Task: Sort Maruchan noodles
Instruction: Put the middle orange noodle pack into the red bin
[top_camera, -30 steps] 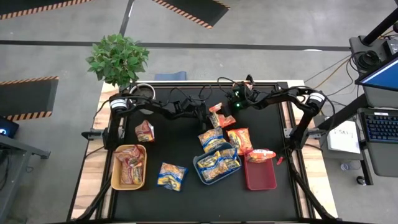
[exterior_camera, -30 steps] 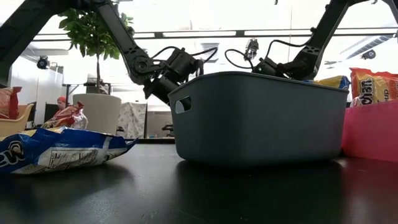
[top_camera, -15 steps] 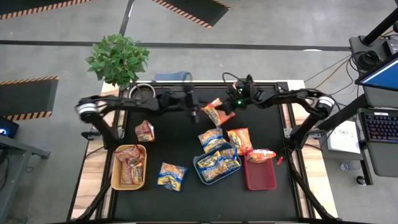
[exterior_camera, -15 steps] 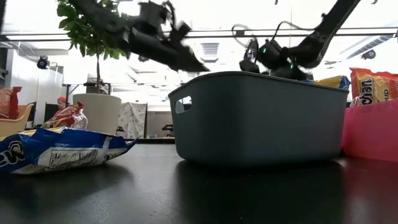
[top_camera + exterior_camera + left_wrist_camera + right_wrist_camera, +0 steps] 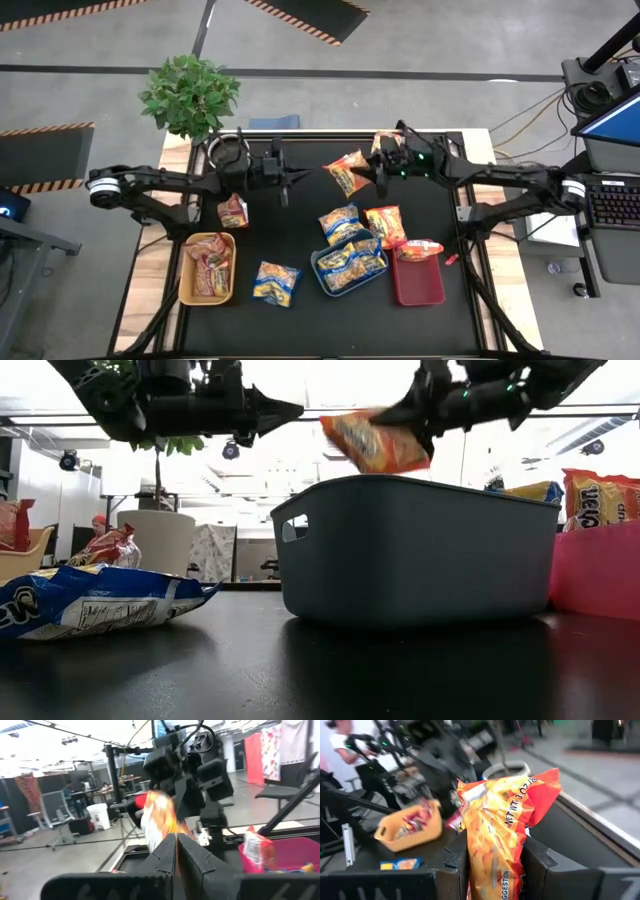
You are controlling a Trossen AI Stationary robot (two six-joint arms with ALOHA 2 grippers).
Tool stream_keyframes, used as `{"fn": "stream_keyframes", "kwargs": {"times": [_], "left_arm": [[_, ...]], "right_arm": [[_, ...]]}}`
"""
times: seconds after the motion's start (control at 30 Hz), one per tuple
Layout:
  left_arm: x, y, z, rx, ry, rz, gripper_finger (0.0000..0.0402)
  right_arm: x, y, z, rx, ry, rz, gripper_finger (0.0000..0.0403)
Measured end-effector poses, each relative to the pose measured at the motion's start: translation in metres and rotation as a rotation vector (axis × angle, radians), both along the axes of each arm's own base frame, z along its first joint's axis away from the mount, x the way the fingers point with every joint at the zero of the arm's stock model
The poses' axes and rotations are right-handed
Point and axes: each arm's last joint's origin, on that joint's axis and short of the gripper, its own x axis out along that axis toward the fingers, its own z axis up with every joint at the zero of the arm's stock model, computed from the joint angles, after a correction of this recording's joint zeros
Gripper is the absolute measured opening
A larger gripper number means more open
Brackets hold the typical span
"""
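My right gripper is raised over the far middle of the table, shut on an orange Maruchan noodle packet, which also shows in the low view. My left gripper hangs shut and level just left of that packet, touching nothing. On the table lie a red packet, two blue-and-yellow packets and an orange packet. A further orange packet rests on the red tray's far rim. My right gripper pinches the orange packet between its two fingers, at the packet's end nearest the table's right side. The fingers reach in level from the table's right. The packet is lifted clear and tilts down beyond the fingertips toward the left.
A yellow tray at the near left holds red packets. A blue-grey tray near the middle holds blue-and-yellow packets, with the red tray beside it. A potted plant stands off the far left corner. Bare tabletop lies near the front edge.
My right gripper has risen from the tabletop and turned level, lifting the orange packet clear of the far middle of the table. My left gripper has risen, tipped up to level and drawn back toward the table's left edge, staying shut.
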Motion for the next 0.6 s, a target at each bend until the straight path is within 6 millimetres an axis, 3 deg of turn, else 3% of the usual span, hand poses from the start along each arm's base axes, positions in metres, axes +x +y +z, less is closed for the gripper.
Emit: {"fn": "stream_keyframes", "kwargs": {"times": [0.17, 0.37, 0.6], "left_arm": [[0.002, -0.011, -0.002, -0.024, 0.005, -0.043, 0.0], [0.009, -0.027, 0.001, -0.056, 0.0, -0.132, 0.0007], [0.019, -0.033, 0.007, -0.058, -0.014, -0.182, 0.0088]], "right_arm": [[-0.007, 0.03, 0.0, -0.113, -0.137, 0.021, 0.0107], [-0.014, 0.057, -0.023, -0.195, -0.271, 0.016, 0.0107], [-0.019, 0.07, -0.034, -0.275, -0.345, -0.026, 0.0107]]}}
